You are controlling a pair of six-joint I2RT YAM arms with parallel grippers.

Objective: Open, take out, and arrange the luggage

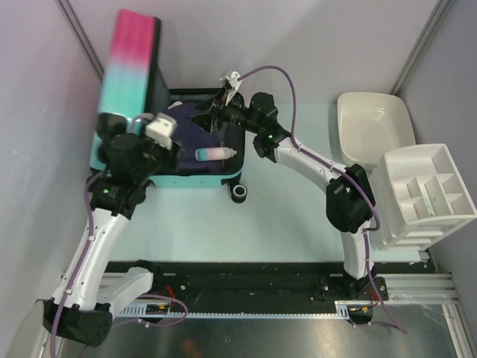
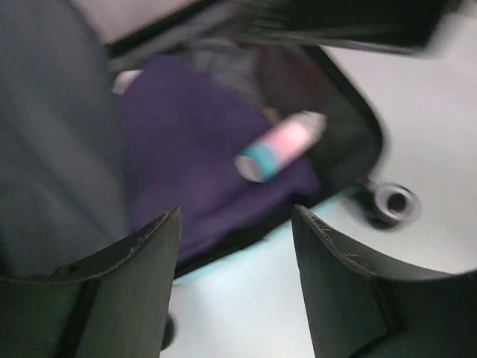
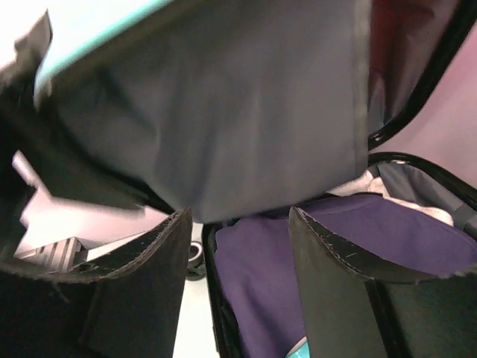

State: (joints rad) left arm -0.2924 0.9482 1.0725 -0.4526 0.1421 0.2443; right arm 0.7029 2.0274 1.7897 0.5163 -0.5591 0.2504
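Hard-shell luggage (image 1: 134, 60) gapes, soft purple cloth (image 2: 186, 142) inside; left pincer (image 2: 236, 214) and right pincer (image 3: 238, 215) both spread, empty.

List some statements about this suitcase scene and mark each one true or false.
1. The luggage is open, with its lid raised. True.
2. A pink-and-teal bottle lies on the purple cloth inside it. True.
3. The left fingers are clamped on the bottle. False: they stand apart with nothing between them.
4. The bottle sits in the white tub. False: it lies in the luggage.
5. The organiser stands left of the luggage. False: it is at the table's right edge, beside the tub.
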